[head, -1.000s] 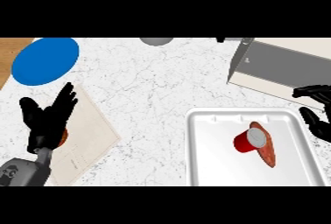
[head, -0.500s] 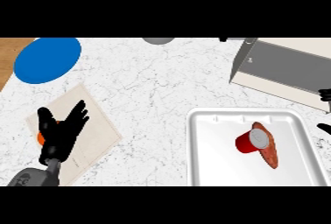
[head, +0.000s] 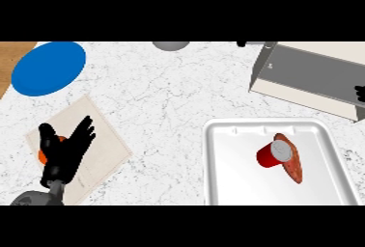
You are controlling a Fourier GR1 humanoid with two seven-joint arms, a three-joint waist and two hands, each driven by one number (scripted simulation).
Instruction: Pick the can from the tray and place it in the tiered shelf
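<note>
One red can (head: 274,153), silver-topped, stands upright on the tray (head: 235,178); left hand (head: 65,154) fingers spread wide.

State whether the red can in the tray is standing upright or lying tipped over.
Standing upright. The can stands upright in the tray, its red wall showing and its grey top facing up, beside a reddish-brown item.

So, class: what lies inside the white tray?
Inside the white tray is a red can standing upright, beside a reddish-brown food piece. The can covers part of that piece, so its full shape is hidden.
</note>
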